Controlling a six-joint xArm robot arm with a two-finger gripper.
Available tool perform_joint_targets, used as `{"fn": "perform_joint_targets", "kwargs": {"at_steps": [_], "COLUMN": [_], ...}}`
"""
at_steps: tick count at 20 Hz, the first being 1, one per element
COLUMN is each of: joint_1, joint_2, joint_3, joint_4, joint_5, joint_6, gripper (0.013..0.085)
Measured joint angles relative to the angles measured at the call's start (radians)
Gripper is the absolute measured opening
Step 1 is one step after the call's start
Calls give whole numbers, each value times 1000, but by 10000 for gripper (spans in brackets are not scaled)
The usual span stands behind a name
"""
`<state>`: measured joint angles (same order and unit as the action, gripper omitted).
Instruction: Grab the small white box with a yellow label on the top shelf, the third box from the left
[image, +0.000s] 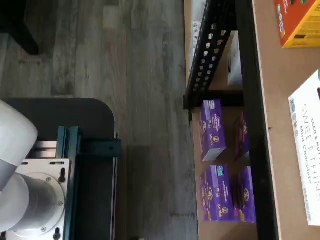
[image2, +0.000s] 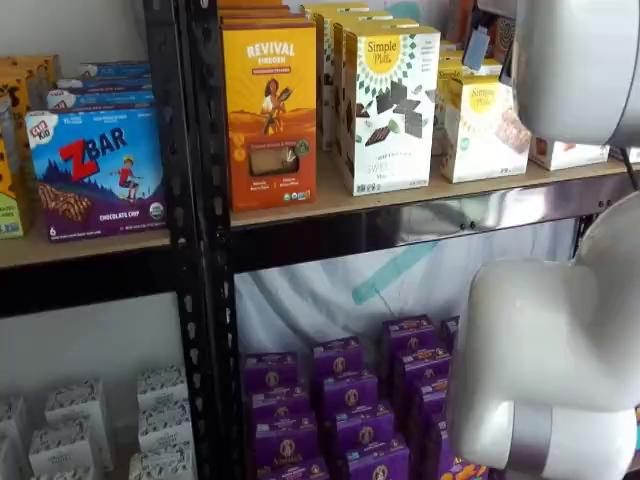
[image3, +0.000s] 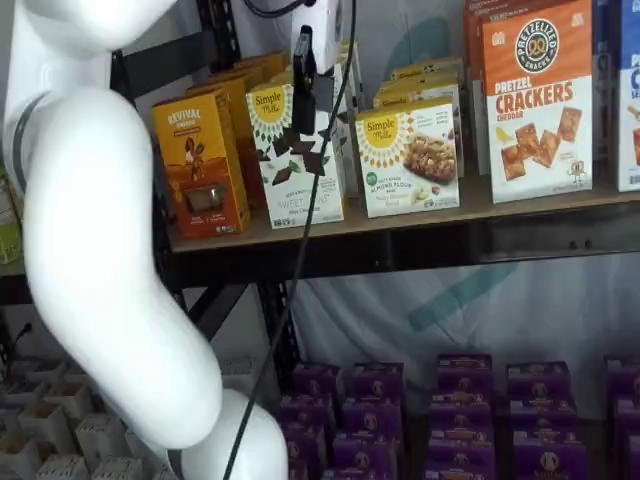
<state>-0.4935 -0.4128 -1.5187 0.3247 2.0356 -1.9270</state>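
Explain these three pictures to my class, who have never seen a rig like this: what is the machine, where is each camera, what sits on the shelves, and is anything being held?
The big white shape is a robot arm that picks boxed goods from shelves. Two pictures come from fixed cameras facing the shelves, with the arm in front of them. The third comes from a camera on the arm's wrist, looking down at the floor and the shelf edge. The top shelf holds an orange Revival box, a tall white Simple Mills box, the small white box with a yellow label and a Pretzel Crackers box. Purple boxes fill the shelf below. The gripper hangs before the tall white box, black fingers seen side-on. It seems to hold nothing yet.
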Motion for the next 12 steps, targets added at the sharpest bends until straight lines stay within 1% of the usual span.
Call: {"fn": "perform_joint_targets", "kwargs": {"at_steps": [12], "joint_1": [-3], "joint_2": [13], "joint_3": [-5], "joint_4": [-18], "joint_5": [-6], "joint_6": [-13], "gripper": [850]}}
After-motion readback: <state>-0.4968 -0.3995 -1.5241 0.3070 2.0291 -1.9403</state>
